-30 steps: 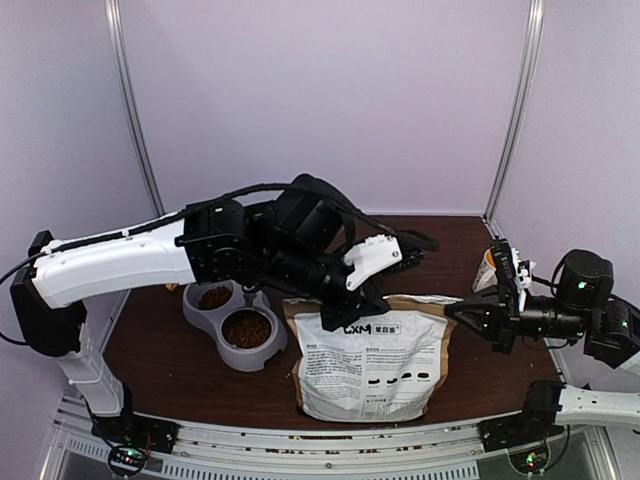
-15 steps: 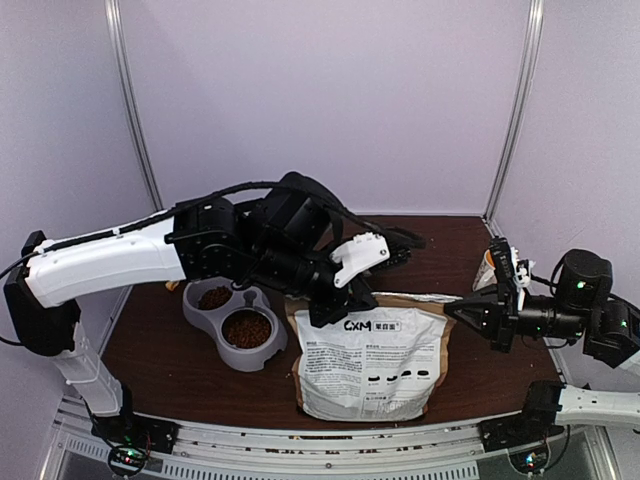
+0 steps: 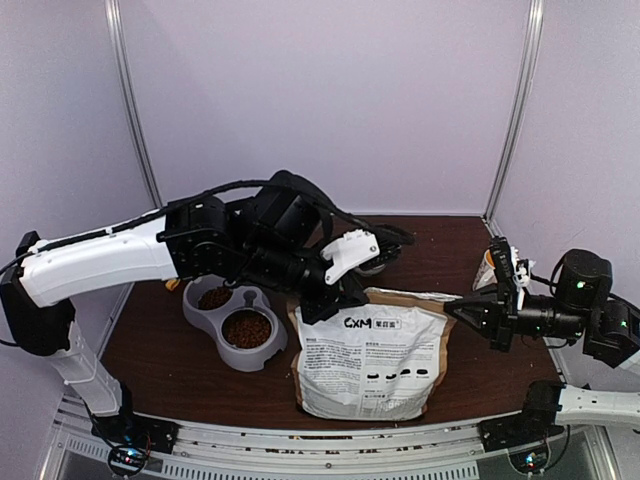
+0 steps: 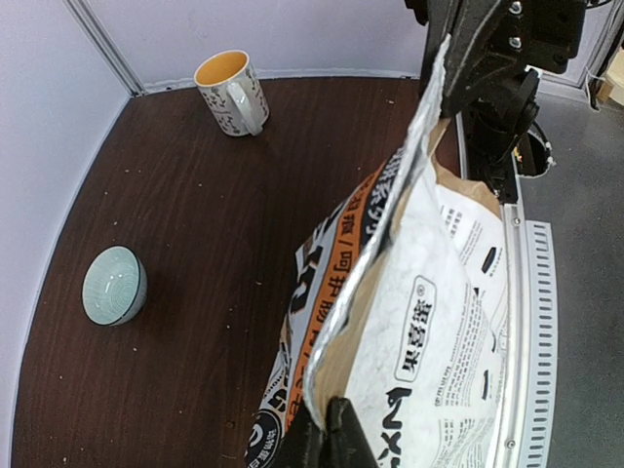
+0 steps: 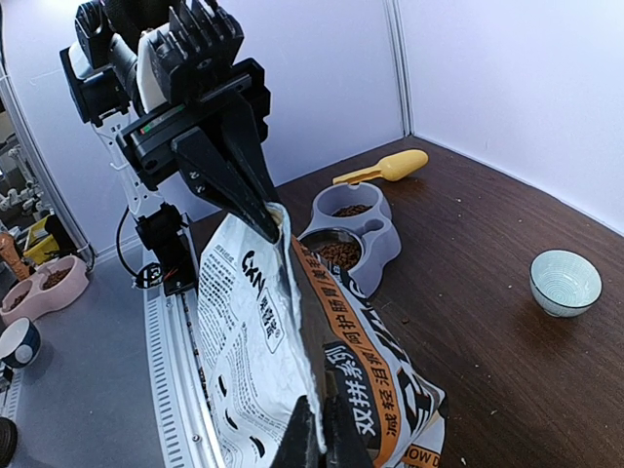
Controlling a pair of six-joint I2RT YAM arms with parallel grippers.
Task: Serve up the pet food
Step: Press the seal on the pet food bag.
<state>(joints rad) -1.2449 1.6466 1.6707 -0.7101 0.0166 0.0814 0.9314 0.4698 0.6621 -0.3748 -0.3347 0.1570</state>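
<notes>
- The bag [image 3: 372,360] is held up by its top edge, which is stretched between the two arms with the mouth pulled nearly flat.
- The double bowl [image 3: 198,318] is set just left of the bag.
- The left gripper [image 3: 310,310] is clamped on the bag's top left corner, and the right gripper [image 3: 452,312] on its top right corner.
- The pet food [image 3: 247,328] is seen in both cups of the double bowl. Serving is judged largely done, so a steady lowering of the bag, without tipping, is called for next.

light: bright, even | shadows: soft | glare: bag [image 4: 414,312] foil | wrist edges: distorted
</notes>
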